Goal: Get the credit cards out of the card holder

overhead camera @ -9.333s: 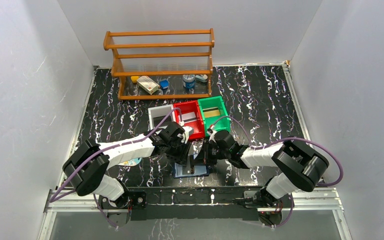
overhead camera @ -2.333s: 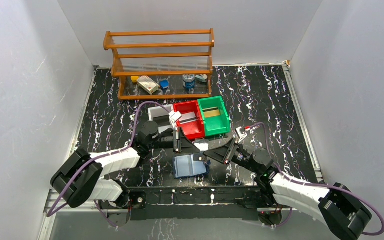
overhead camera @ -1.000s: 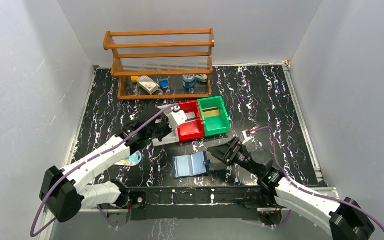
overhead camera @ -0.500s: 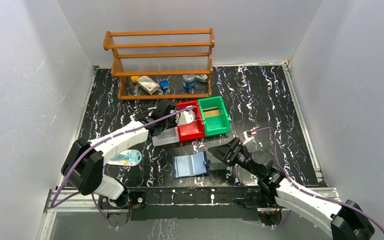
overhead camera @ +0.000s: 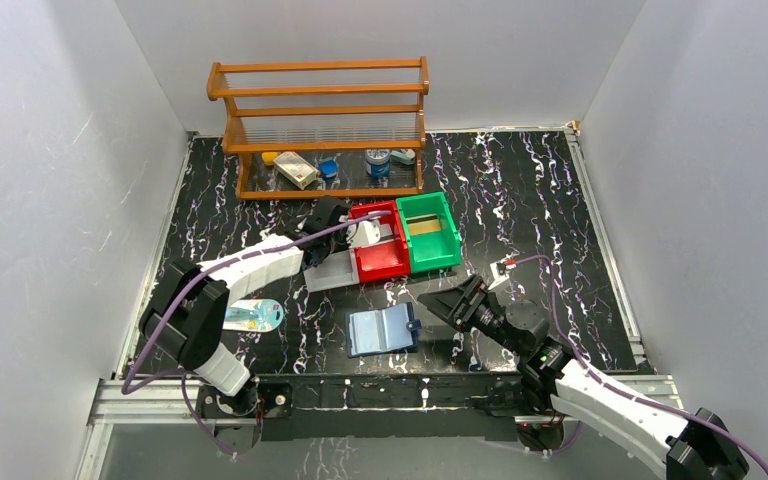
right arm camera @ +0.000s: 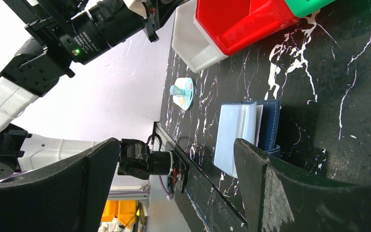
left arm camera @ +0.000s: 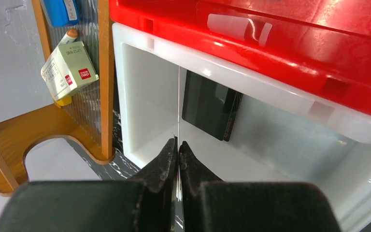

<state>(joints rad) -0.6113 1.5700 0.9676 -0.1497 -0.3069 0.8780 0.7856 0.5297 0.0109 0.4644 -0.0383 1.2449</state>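
Left claw (left arm camera: pixel 178 145): clenched on a thin card (left arm camera: pixel 178 101), which shows edge-on as a pale line. It is held upright over the open white plastic bin (left arm camera: pixel 142 92). A dark rectangular card (left arm camera: pixel 210 104) is already inside that bin. Whether it lies flat or leans, I cannot tell. The white bin sits against the red plastic bin (overhead camera: pixel 380 262), which in turn touches the green plastic bin (overhead camera: pixel 430 232).

Right claw (overhead camera: pixel 448 293): released, fingers spread wide and grasping nothing, low over the black marbled table (overhead camera: pixel 520 190).

The dark navy folding card holder (overhead camera: pixel 380 331) lies opened on the table near the front edge. Its light blue inner faces are up, and it is just left of the right claw without touching it. A white oval packet (overhead camera: pixel 250 315) lies further left, well apart.
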